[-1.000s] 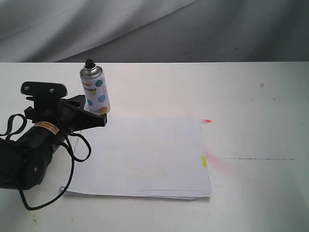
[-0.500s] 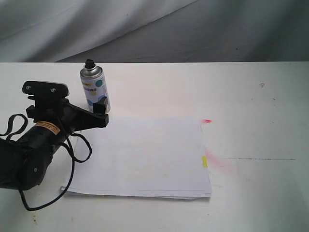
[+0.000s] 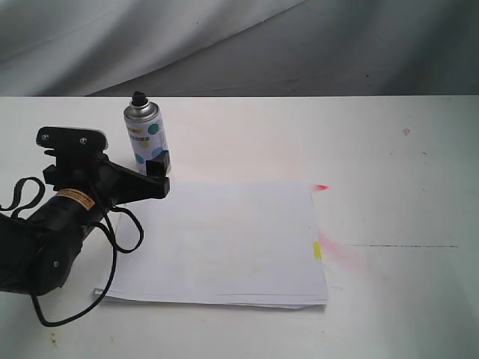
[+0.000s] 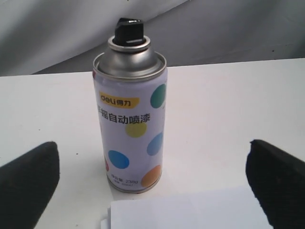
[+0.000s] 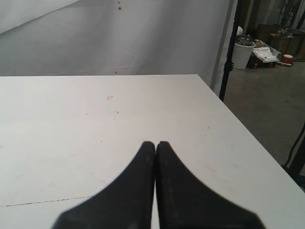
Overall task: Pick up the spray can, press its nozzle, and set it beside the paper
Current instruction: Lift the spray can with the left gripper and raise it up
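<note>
- white tabletop (image 3: 389, 149), paper (image 3: 224, 239) lying flat.
- spray can (image 3: 146, 138) upright just off paper's far corner, nozzle (image 4: 129, 29) uppermost.
- left gripper (image 3: 156, 174) spread wide either side of can, not touching; best centred mid-label before closing.
- right gripper (image 5: 155, 149) pressed together.

The spray can (image 3: 147, 142) stands on the table (image 3: 389, 149) straight ahead of my left gripper (image 3: 159, 176), in line with the gap between its fingers and touching neither. The nozzle (image 3: 138, 97) sits on top. The paper (image 3: 224, 239) lies flat between gripper and can, one corner just beside the can's base, the rest spreading to the gripper's right.
</note>
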